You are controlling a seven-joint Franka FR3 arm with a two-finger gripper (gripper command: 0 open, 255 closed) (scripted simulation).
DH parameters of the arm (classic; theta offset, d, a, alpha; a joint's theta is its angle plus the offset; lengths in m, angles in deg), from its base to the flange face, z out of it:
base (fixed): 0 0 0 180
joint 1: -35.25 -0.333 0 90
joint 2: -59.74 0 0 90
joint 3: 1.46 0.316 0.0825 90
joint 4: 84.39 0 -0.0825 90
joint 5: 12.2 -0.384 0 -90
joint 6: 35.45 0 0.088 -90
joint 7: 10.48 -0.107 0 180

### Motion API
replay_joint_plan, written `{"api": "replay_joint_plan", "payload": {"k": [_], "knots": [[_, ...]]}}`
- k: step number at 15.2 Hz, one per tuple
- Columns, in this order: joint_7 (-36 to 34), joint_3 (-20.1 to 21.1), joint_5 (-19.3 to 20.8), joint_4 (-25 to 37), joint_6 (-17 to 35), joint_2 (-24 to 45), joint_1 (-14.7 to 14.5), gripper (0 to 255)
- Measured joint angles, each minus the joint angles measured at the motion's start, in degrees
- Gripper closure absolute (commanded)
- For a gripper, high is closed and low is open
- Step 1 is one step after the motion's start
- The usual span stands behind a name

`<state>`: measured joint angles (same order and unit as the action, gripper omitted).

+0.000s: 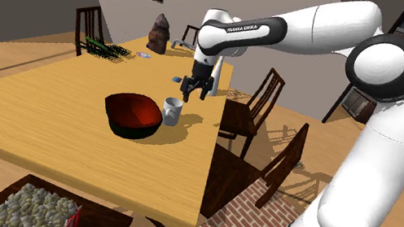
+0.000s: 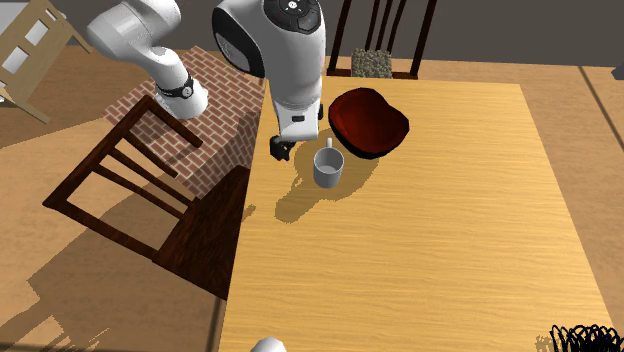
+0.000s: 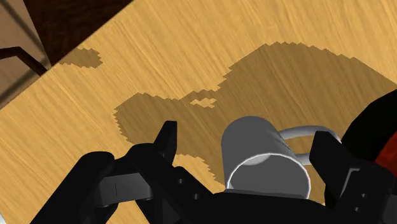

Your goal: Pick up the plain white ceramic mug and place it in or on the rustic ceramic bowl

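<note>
A pale grey-white mug point(image 1: 172, 111) stands upright on the wooden table point(image 1: 42, 126), close beside a dark bowl with a red inside point(image 1: 133, 115). My black gripper point(image 1: 196, 91) hangs open just above the mug, slightly toward the table's chair-side edge. From the second exterior view the mug point(image 2: 329, 165) sits between the bowl point(image 2: 368, 122) and the gripper point(image 2: 285, 150). In the wrist view the mug point(image 3: 261, 153) shows between the spread fingers of the gripper point(image 3: 245, 137), untouched, its handle toward the bowl point(image 3: 378, 118).
Wooden chairs point(image 1: 252, 112) stand along the table's edge, over a brick-patterned rug point(image 1: 258, 224). A brown rock-like object point(image 1: 159, 34) and a dark wiry item point(image 1: 107, 49) lie at the table's far end. A box of pebbles point(image 1: 33, 211) sits below the near corner.
</note>
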<state>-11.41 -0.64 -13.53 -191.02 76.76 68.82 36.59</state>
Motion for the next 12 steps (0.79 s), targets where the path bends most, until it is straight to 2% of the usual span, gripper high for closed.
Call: {"api": "replay_joint_plan", "payload": {"k": [6,12], "knots": [[-0.6,-0.2,-0.3,13.1,-0.6,13.1,0.1,0],[-0.6,-0.1,-0.4,12.5,2.3,15.5,0.1,0]]}}
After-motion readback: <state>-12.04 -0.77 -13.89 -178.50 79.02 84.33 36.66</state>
